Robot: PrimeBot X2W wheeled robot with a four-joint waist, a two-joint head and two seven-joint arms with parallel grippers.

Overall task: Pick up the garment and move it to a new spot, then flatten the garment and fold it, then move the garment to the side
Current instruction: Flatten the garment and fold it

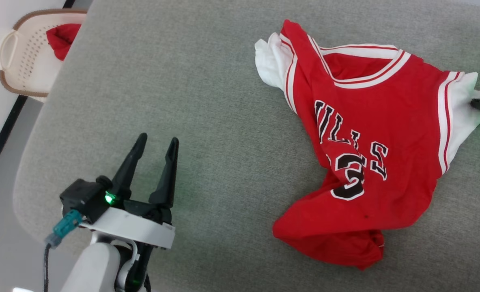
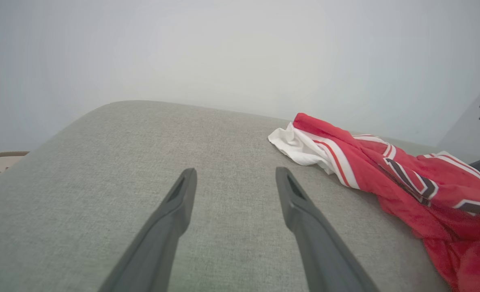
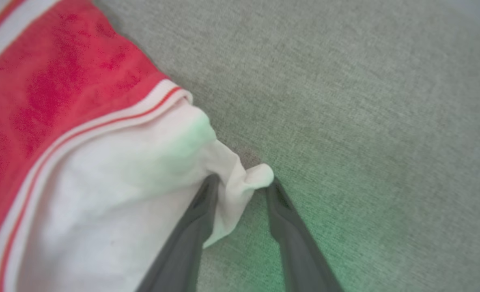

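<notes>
Right wrist view: right gripper [image 3: 240, 182] nips the garment [image 3: 61, 101]'s sleeve tip; left gripper [image 1: 158, 138], wide open by the table [image 1: 223, 61]'s left edge, should seize the other.

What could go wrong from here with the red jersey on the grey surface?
1. The right end effector has only the tip of the white sleeve of the red basketball jersey between its fingers; so small a hold may slip when pulled.
2. The left end effector is open and apart from the jersey; a lift by one sleeve would probably crumple it more.
3. The lower hem is bunched; dragging may bunch it further.
</notes>
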